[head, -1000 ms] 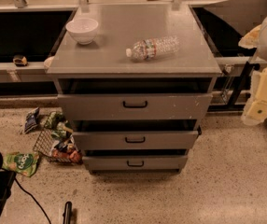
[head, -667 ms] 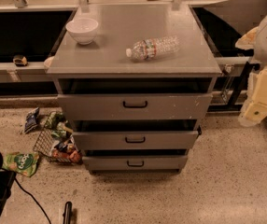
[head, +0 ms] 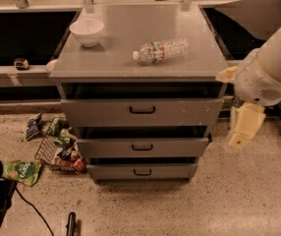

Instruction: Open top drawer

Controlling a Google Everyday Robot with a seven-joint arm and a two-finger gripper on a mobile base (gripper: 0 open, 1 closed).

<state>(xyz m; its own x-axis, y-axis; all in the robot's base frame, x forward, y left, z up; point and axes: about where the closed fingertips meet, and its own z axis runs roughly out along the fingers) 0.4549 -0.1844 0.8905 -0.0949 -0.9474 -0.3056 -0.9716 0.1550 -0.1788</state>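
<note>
The gray metal cabinet [head: 130, 38] stands in the middle with three drawers. The top drawer [head: 180, 113] is the widest, with a small black loop handle [head: 142, 110] at its centre. Its front stands a little way out from the cabinet, with a dark gap above it. The two narrower drawers [head: 170, 147] below also stand slightly out. My gripper [head: 243, 124], cream-coloured on the end of the white arm [head: 273, 68], hangs in the air to the right of the cabinet, level with the top drawer's front and apart from it. It holds nothing.
A white bowl [head: 86, 31] and a lying plastic water bottle [head: 161, 50] rest on the cabinet top. Snack bags and a wire basket [head: 57, 149] lie on the floor at the left, with a green bag [head: 22, 171]. Dark counters flank the cabinet.
My gripper has moved left and down, closer to the cabinet's right side. The drawers, bowl and bottle have not moved.
</note>
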